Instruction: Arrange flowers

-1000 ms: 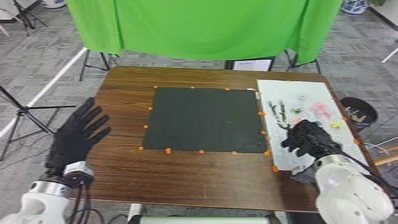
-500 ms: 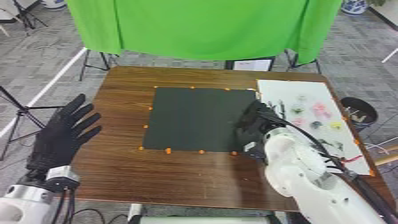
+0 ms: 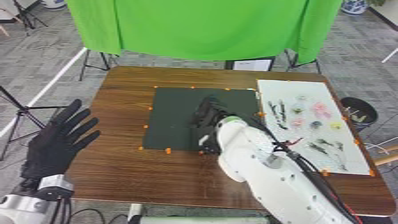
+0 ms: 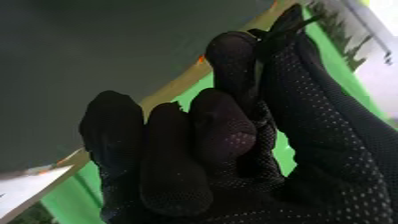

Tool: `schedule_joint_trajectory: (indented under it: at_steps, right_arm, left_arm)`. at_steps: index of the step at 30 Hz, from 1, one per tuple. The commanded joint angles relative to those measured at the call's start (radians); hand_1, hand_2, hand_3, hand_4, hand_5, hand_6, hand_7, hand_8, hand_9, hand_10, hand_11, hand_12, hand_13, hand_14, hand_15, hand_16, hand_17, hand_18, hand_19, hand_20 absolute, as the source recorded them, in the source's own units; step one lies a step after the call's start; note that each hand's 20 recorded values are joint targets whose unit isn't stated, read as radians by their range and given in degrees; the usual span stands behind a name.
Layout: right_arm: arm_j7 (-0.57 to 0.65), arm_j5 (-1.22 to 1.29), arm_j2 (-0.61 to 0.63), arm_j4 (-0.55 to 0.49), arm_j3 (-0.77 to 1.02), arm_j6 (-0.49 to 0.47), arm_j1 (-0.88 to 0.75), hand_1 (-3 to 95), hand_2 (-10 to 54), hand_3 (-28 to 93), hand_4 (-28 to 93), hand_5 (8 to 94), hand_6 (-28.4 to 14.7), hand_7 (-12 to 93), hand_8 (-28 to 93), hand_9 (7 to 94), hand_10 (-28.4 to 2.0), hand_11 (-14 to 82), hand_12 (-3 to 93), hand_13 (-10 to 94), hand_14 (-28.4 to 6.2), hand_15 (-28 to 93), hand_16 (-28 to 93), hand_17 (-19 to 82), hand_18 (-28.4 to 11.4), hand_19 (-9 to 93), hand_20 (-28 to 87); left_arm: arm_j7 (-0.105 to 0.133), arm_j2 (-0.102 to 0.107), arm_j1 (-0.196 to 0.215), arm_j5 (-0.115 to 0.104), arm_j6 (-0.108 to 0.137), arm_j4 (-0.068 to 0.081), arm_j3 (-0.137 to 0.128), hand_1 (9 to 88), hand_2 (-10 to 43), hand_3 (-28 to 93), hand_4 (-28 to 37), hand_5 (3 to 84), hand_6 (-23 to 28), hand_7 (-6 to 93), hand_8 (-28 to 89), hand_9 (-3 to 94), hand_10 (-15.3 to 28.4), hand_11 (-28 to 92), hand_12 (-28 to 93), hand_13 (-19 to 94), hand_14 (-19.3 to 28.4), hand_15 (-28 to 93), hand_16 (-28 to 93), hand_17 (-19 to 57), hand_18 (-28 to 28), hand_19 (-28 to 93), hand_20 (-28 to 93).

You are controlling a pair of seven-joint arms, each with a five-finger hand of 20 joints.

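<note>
- Your right hand (image 3: 210,111) has moved left over the black mat (image 3: 173,117), pinching a dark sprig (image 4: 308,21)
- Left hand (image 3: 53,146): mat's left, fingers wide
- Flowers (image 3: 322,110): mat's right
- Your right arm (image 3: 244,157) hides its near-right corner

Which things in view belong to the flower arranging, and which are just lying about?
Likely part of the job:
- thin dark piece pinched in the right hand
- dark board under that hand
- white board
- pink flower, yellow flower and dark stems on it

Likely just lying about:
- bin beside the table
- green cloth
- tripod
</note>
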Motion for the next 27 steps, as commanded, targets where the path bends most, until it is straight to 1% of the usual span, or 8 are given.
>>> schedule_joint_trajectory:
  at_steps: [1,7,14,15,19,22,24,27]
  right_arm:
    - [0.001,-0.051,-0.1,0.082,-0.071,0.005,-0.021,32.8,-9.5,93,-7,73.2,-1.4,54,33,84.4,-8.0,66.3,54.3,82,-7.1,88,43,54,-21.1,93,76]
    - [0.014,-0.101,-0.163,0.133,-0.079,0.027,-0.033,32.7,-9.5,93,-7,73.3,-1.3,54,33,84.5,-7.9,66.3,54.3,82,-7.1,88,43,54,-21.1,93,76]
    - [0.021,-0.132,-0.196,0.15,-0.089,0.068,-0.037,32.5,-9.5,93,-6,73.4,-1.1,54,33,85.1,-7.7,66.1,53.9,83,-6.8,88,42,55,-21.0,93,76]
    - [0.018,-0.132,-0.194,0.143,-0.086,0.076,-0.039,32.6,-9.5,92,-6,73.4,-1.1,54,33,85.0,-7.7,66.2,53.8,82,-6.8,88,43,55,-21.0,93,76]
    - [-0.057,-0.222,-0.156,0.108,-0.081,0.061,-0.035,33.3,-9.5,91,-9,72.1,-0.4,55,31,84.6,-7.5,66.5,53.5,82,-6.9,88,44,54,-21.0,93,76]
    - [-0.107,-0.298,-0.11,0.056,-0.067,0.039,-0.032,33.6,-9.5,88,-12,70.5,0.1,56,28,82.9,-8.3,66.4,54.2,80,-7.4,88,44,52,-21.0,93,76]
    - [-0.136,-0.284,-0.083,0.005,-0.037,-0.044,-0.034,32.9,-9.5,88,-13,69.8,0.0,56,28,82.3,-8.4,66.4,54.5,79,-7.9,88,45,51,-21.1,93,76]
    - [-0.308,-0.192,-0.037,-0.045,0.04,-0.153,-0.06,31.3,-9.5,87,-14,66.2,-1.3,56,26,77.1,-10.2,66.7,55.3,74,-9.7,89,45,45,-21.5,93,74]
  left_arm:
    - [-0.012,0.021,-0.052,-0.008,0.0,0.023,0.04,25.8,-9.5,67,-27.5,23.9,2.4,16.7,-9,20.5,9.7,12,21,14,13.5,18,6,-11.1,20.8,31,9]
    - [-0.035,0.045,-0.087,-0.012,-0.002,0.035,0.063,25.7,-9.5,67,-27.6,23.9,2.4,16.8,-9,20.6,9.7,12,21,14,13.6,18,6,-11.0,20.6,31,10]
    - [-0.058,0.075,-0.144,-0.017,-0.008,0.056,0.097,25.6,-9.5,67,-27.7,23.8,2.5,16.5,-9,20.6,9.7,12,21,14,13.6,18,6,-11.1,20.6,31,10]
    - [-0.057,0.074,-0.144,-0.015,-0.007,0.056,0.098,25.6,-9.5,67,-27.7,23.8,2.5,16.5,-9,20.6,9.7,12,21,14,13.5,18,6,-11.0,20.6,31,10]
    - [-0.023,0.037,-0.083,-0.005,0.013,0.03,0.073,25.5,-9.5,68,-27.8,23.7,2.5,16.5,-9,20.6,9.8,12,21,14,13.6,18,6,-11.1,20.5,31,10]
    - [-0.005,0.016,-0.052,0.001,0.022,0.019,0.056,25.4,-9.5,68,-28.0,23.7,2.5,16.5,-9,20.6,9.8,12,21,14,13.5,18,6,-11.1,20.5,31,10]
    - [-0.002,0.009,-0.039,0.001,0.025,0.014,0.049,25.4,-9.5,68,-28.0,23.7,2.5,16.6,-9,20.7,9.8,12,21,14,13.6,18,6,-11.0,20.5,31,10]
    - [0.0,0.001,-0.032,0.001,0.025,0.013,0.046,25.3,-9.5,68,-28.0,23.8,2.6,16.4,-9,20.6,9.8,12,21,14,13.6,18,6,-11.1,20.5,31,10]
